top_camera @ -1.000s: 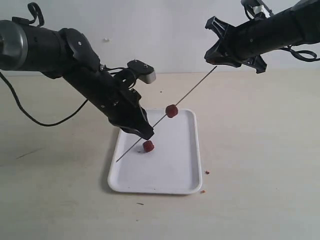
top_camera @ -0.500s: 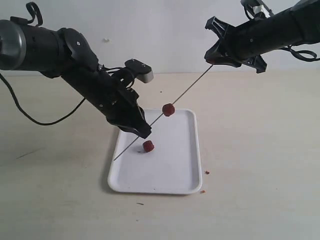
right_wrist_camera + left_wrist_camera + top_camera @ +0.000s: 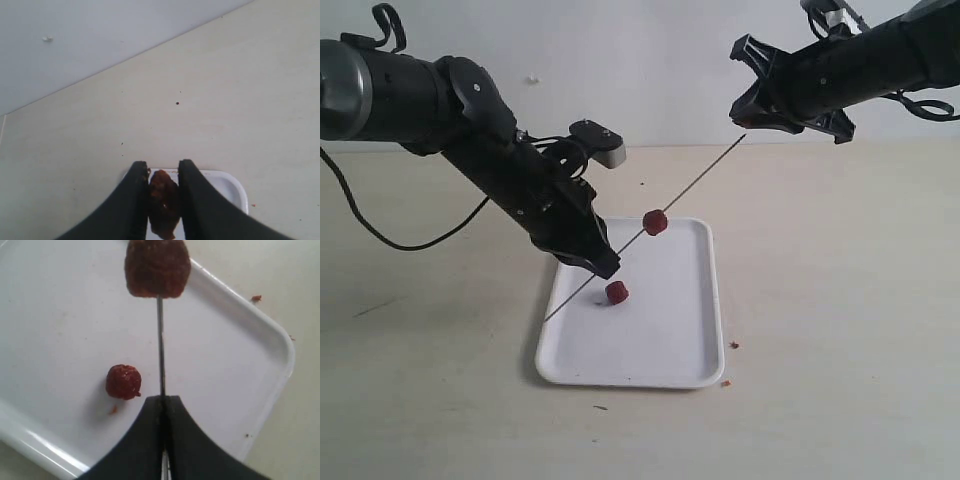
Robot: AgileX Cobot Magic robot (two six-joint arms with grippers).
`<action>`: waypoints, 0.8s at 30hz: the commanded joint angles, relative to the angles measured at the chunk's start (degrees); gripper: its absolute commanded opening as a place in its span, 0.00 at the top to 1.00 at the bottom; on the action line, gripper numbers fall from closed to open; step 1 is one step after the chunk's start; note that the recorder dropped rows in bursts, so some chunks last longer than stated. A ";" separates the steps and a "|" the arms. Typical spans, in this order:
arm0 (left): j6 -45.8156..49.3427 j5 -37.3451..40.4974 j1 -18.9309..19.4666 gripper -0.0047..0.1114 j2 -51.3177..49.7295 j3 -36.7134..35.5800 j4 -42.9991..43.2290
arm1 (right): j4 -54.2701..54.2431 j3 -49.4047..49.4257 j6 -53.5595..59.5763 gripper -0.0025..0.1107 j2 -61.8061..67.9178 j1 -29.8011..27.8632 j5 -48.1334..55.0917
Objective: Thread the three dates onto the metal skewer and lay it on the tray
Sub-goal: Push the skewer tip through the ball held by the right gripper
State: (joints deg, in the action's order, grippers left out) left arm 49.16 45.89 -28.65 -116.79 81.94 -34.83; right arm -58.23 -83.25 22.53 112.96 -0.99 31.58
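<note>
tray [image 3: 665,340]: lies flat | skewer [image 3: 700,181]: slanted above tray, long axis from high right to low left, low tip near left rim | left claw [image 3: 605,265]: clamped on skewer's lower part | right claw [image 3: 163,170]: pinches top date [image 3: 162,205] at upper end | mid date [image 3: 656,222]: threaded, midway, in air | loose date [image 3: 616,292]: on tray

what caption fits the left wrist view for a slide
Left gripper pinching the skewer, one date threaded ahead, another date loose on the white tray.
</note>
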 commanded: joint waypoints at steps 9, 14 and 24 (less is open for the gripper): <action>-0.32 -1.36 0.18 0.96 0.17 0.15 0.17 | 0.25 -0.01 1.05 0.77 -0.68 -0.37 -0.43; -0.32 -1.57 0.18 0.96 0.17 0.15 0.17 | 0.37 -0.01 1.05 0.77 -0.68 -0.49 0.05; -1.01 -2.53 0.18 0.96 0.17 0.15 0.17 | 1.55 -0.01 1.98 0.77 -0.68 -0.49 1.07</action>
State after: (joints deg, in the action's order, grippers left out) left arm 48.81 44.16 -28.65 -116.79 81.94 -34.72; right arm -57.17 -83.25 23.79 112.96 -1.11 31.80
